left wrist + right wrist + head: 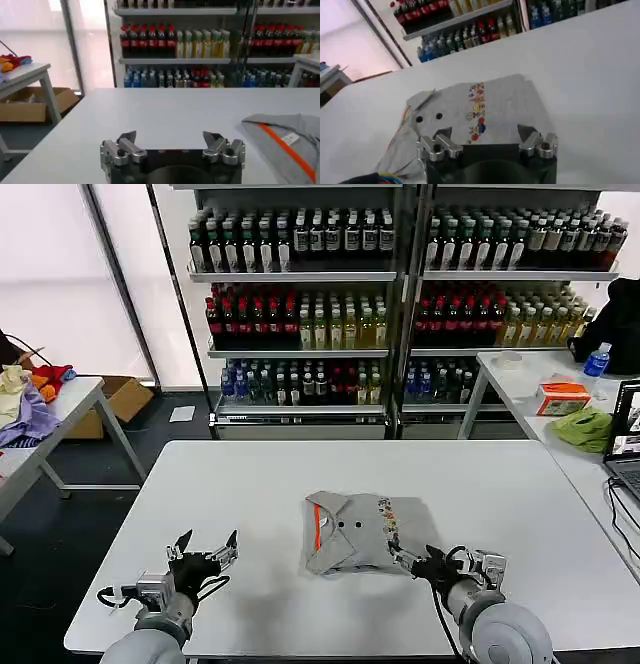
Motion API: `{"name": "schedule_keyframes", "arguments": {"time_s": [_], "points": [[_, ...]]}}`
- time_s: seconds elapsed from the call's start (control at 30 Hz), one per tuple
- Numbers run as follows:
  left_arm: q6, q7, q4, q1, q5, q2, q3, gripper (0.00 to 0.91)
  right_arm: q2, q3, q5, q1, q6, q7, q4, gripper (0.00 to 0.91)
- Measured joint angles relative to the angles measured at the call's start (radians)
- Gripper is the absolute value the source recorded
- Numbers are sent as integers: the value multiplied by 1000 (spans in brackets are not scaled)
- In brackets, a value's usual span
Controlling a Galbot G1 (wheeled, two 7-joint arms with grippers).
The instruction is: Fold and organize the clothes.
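Left gripper [208, 549]: black body showing two silver metal fingers [125, 148] with dark pointed tips and round screw heads at the knuckles; a black cable is looping beside the grey wrist. Right gripper [425, 563]: matching black housing and silver screw-fastened fingers [439, 145]; black cabling is running along a rounded grey forearm shell.

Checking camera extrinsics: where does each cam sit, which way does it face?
Head: up high, looking down at the white table; folded shirt, left pincer, right pincer, drink shelves behind.
Left wrist: low over table, facing shelves; open left pincer, shirt edge.
Right wrist: tilted down over shirt; open right pincer.
Shared: the shirt.
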Motion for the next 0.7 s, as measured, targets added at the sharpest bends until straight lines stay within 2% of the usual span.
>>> {"name": "schedule_keyframes", "arguments": {"time_s": [0.37,0.7], "points": [[0,9,3,9,6,-3,1,907,47,2,34,-16,-1,3,-39,907],[0,15,-2,17,13,-3,4,907,53,40,61,-38,-3,5,-46,907]]}}
